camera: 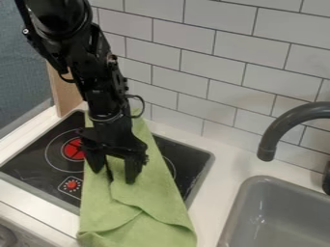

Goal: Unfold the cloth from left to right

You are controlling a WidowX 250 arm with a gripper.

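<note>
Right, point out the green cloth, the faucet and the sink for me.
Green cloth [158, 188], camera view: on its middle, above the creases of its lower part.
Faucet [280, 127], camera view: on the curved spout, above its open end.
Sink [287, 197], camera view: on its inner wall, the side towards the tiles.

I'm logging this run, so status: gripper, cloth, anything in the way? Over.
Gripper open, down at green cloth. Cloth across stove, fold visible near its front. Faucet off to the right, not between gripper and cloth.
</note>
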